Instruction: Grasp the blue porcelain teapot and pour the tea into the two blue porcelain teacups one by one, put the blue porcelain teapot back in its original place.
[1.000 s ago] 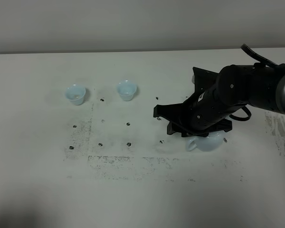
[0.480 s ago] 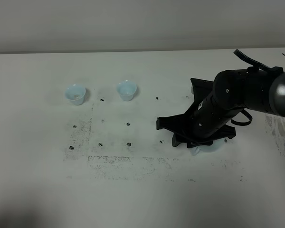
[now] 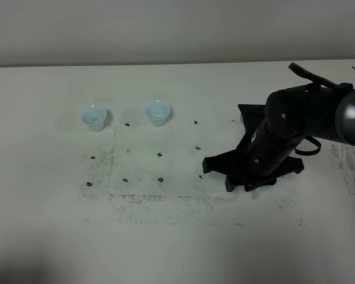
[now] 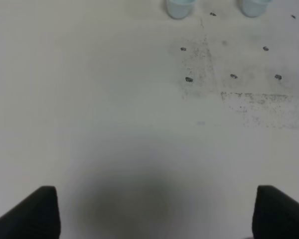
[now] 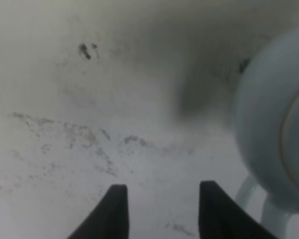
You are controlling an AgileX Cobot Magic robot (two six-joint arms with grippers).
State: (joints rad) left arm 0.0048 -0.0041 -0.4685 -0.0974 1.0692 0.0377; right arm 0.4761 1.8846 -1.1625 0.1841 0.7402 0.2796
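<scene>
The right gripper point(image 5: 163, 188): fingers part-spread, with only bare table point(image 5: 89, 149) between them. The blue porcelain teapot point(image 5: 271, 124) sits outside the pair, its loop handle point(image 5: 256, 201) just beside one finger. The left gripper point(image 4: 155, 190): fingers wide apart, nothing between them. The two blue porcelain teacups point(image 4: 179, 6), the second teacup point(image 4: 254, 5) beside the first, lie well ahead of its fingertips

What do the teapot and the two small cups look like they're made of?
Teapot: likely glazed ceramic. The right wrist view shows a pale blue, smooth, softly glossy body, though it is blurred.
Teacups: probably the same glazed ceramic. They are a matching pale blue with thin flared rims, but too small to confirm any sheen.
</scene>
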